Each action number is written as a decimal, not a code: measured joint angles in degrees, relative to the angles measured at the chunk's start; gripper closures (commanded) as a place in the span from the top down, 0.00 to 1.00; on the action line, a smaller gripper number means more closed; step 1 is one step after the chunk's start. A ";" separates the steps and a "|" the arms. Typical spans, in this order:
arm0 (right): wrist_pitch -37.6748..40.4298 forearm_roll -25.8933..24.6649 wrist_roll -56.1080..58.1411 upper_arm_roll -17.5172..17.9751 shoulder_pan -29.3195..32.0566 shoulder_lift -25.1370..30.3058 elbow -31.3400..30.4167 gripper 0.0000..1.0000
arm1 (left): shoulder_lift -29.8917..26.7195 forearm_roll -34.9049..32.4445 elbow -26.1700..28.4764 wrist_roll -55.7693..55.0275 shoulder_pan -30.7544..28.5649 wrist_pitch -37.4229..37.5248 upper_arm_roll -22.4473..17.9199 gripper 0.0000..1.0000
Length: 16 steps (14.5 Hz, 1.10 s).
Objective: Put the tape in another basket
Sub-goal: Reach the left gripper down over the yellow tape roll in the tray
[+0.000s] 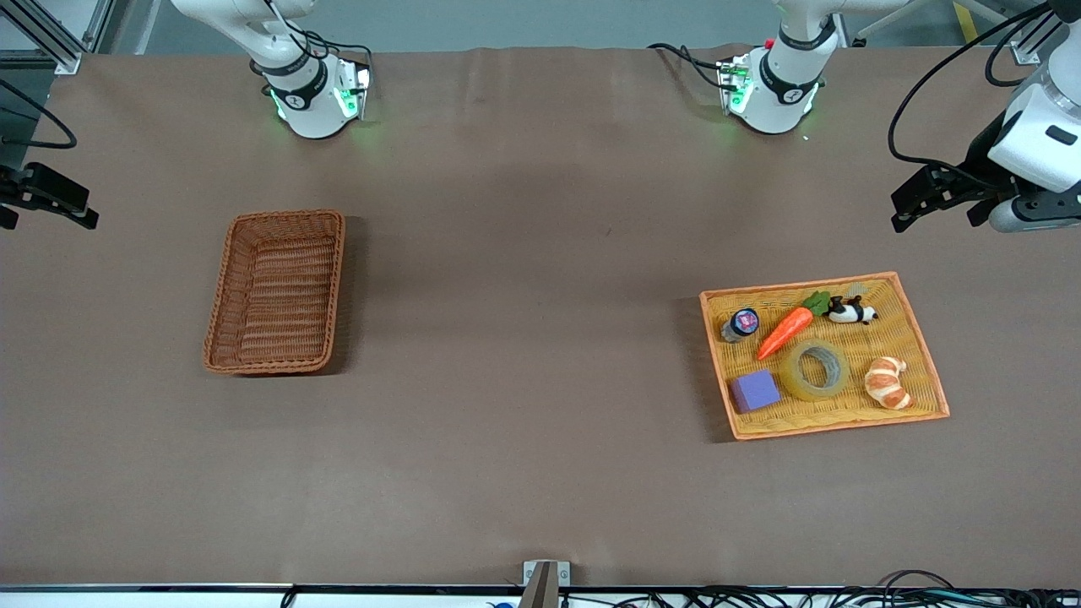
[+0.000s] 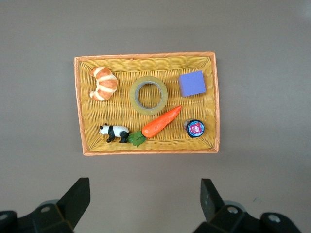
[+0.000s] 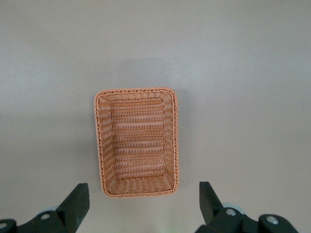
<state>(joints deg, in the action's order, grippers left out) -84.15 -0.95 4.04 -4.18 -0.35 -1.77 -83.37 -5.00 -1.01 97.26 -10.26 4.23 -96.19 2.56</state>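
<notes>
Tape (image 1: 815, 370) in tray (image 1: 925, 359), basket (image 1: 276, 291) bare

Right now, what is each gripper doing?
Left gripper: open, holding nothing, up near the yellow tray.
Right gripper: open, holding nothing, above the wicker basket.

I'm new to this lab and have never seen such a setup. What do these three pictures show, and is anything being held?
Two robot arms work at one brown table. One picture looks down from across the table; the other two come from cameras on each arm's wrist. The left hand hangs open over bare table beside a yellow tray holding tape, a croissant, carrot, purple cube, toy panda and small jar. The right hand hangs open beside the empty brown basket. Nothing is held.
</notes>
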 measured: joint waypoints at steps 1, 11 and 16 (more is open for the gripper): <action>0.04 0.00 0.00 0.62 0.42 0.00 0.00 1.00 | 0.07 0.00 0.01 0.00 0.04 0.00 0.02 1.00; 0.10 0.00 0.00 1.35 0.37 0.00 0.00 1.00 | 1.31 0.00 0.01 0.25 0.39 -0.11 0.19 1.00; 0.10 0.00 0.00 0.80 0.37 0.00 0.00 1.00 | 6.82 0.00 0.42 1.30 -0.70 -1.46 -0.37 1.00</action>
<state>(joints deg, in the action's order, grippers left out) -84.05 -0.95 4.04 -3.38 0.02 -1.77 -83.37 1.82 -1.02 97.68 -8.97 3.53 -97.64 2.18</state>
